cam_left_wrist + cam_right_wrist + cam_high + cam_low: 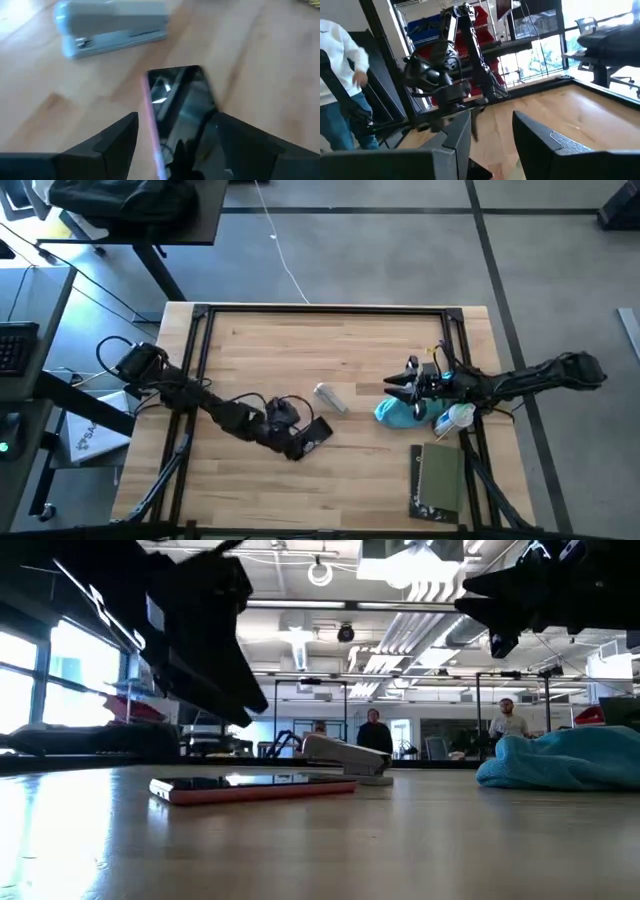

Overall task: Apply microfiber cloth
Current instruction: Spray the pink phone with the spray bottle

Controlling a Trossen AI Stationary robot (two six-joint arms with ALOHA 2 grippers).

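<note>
The turquoise microfiber cloth (pixel 393 413) lies bunched on the table at the right (pixel 565 760). My right gripper (pixel 398 386) hovers just above the cloth's far side, open, its fingers level and pointing toward the table's left (pixel 491 117). It holds nothing. A dark phone with a pink edge (pixel 177 107) lies flat on the wood near the middle (pixel 318 430). My left gripper (pixel 302 438) hangs open over the phone's near end. Its fingers (pixel 176 117) stand on either side of the phone and above it (pixel 245 700).
A pale grey stapler (pixel 330 397) lies beyond the phone. A small spray bottle (pixel 455 418) lies just right of the cloth, and an olive-green book (pixel 440 480) sits at the near right. A black frame (pixel 320 310) borders the table. People stand far behind (pixel 375 730).
</note>
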